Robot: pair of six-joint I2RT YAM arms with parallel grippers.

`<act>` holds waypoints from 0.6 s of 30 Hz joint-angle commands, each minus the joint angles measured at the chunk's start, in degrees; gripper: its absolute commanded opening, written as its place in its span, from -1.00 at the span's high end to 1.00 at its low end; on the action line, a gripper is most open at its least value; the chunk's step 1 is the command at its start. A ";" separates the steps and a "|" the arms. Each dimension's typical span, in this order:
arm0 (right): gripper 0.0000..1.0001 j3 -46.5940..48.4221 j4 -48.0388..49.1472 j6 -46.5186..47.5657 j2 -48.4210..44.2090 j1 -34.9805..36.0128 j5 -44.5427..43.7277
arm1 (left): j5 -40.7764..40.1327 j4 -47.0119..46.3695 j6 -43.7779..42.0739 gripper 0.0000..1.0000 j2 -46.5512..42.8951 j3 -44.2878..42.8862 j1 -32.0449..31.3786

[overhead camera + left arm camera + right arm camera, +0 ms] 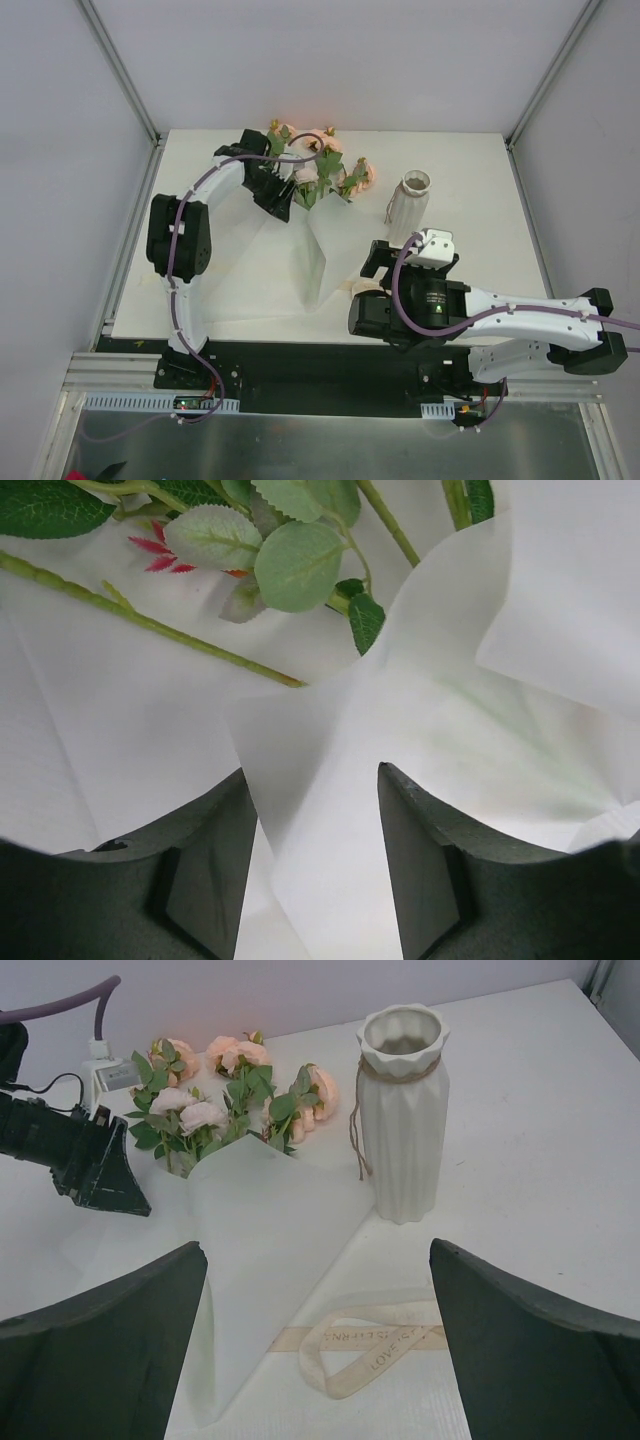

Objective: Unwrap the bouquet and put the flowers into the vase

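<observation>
White paper wrap [420, 780], one fold standing between the half-spread jaws of the left gripper [315, 775], not yet pinched. Peach-pink flowers with green leaves [320, 165] lie upper centre in the overhead view, ribbed off-white ceramic vase [412, 205] just right. Right gripper [318, 1250] gapes wide, empty. We're in the unwrapping step, I'd say: next, nip that fold and peel it clear.

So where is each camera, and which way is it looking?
Top camera: above and behind the robot, looking down on the table; shows the left arm and right arm.
Left wrist camera: on the left arm, looking at white paper between the left hand's fingers, leaves beyond.
Right wrist camera: on the right arm, facing the vase and flowers past the right hand's open fingers.
Shared: top and right wrist both show vase and flowers.
</observation>
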State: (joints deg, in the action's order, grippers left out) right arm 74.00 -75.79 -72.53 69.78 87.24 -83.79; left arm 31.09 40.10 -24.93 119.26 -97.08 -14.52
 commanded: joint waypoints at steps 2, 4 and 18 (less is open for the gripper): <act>-0.94 2.03 -19.05 0.37 0.36 -0.14 -3.66 | 1.96 0.77 -0.82 0.00 -6.67 3.12 0.37; -0.94 2.12 -19.05 0.20 0.36 -0.14 -3.75 | 1.69 0.77 -1.00 -0.01 -6.76 4.00 0.37; -0.94 1.94 -19.13 0.29 -0.35 -0.14 -3.75 | -0.94 0.16 -1.09 0.24 -3.86 2.86 0.37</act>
State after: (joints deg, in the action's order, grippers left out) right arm 74.02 -75.79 -72.40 69.97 87.24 -83.79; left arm 30.94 39.90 -25.08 114.87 -92.47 -14.52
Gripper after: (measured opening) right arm 0.971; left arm 0.470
